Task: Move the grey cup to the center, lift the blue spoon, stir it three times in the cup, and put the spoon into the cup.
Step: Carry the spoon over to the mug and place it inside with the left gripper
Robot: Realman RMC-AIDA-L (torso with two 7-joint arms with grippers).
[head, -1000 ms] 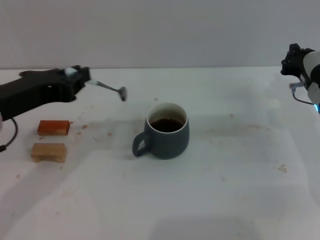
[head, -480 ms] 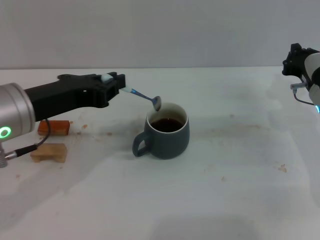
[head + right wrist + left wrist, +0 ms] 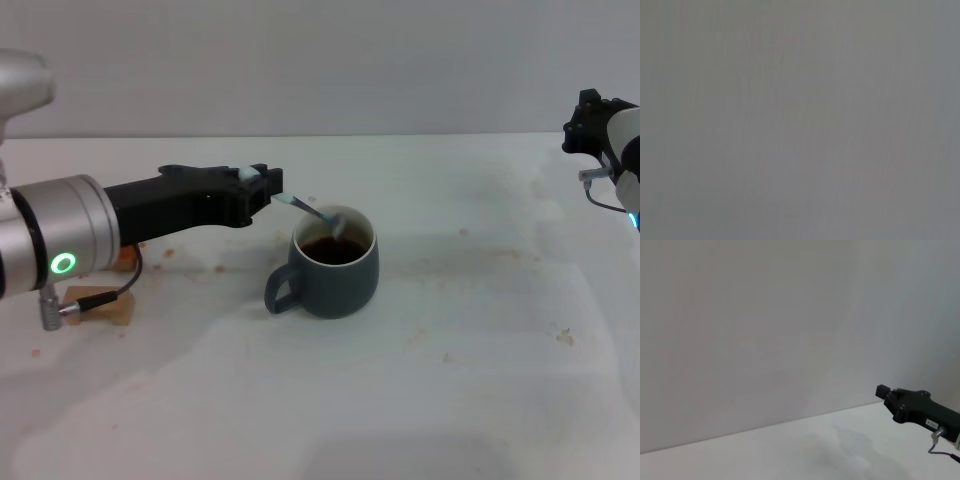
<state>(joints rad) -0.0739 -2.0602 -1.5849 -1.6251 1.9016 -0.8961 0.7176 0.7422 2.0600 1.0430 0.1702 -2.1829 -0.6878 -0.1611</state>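
The grey cup (image 3: 334,263) stands mid-table with dark liquid inside and its handle turned toward the front left. My left gripper (image 3: 262,187) reaches in from the left, shut on the pale handle of the blue spoon (image 3: 312,211). The spoon slopes down to the right and its metal bowl sits just inside the cup's far rim, above the liquid. My right gripper (image 3: 587,118) is parked high at the far right edge; it also shows in the left wrist view (image 3: 887,392). The right wrist view shows only a blank grey surface.
Two small wooden blocks lie at the left: a light one (image 3: 112,308) and a reddish one (image 3: 127,259), the reddish one mostly hidden behind my left arm. Small brown stains dot the white tabletop (image 3: 450,340).
My left arm has carried the spoon rightward and down, from well left of the cup to the cup's rim. The cup and the right arm have not moved.
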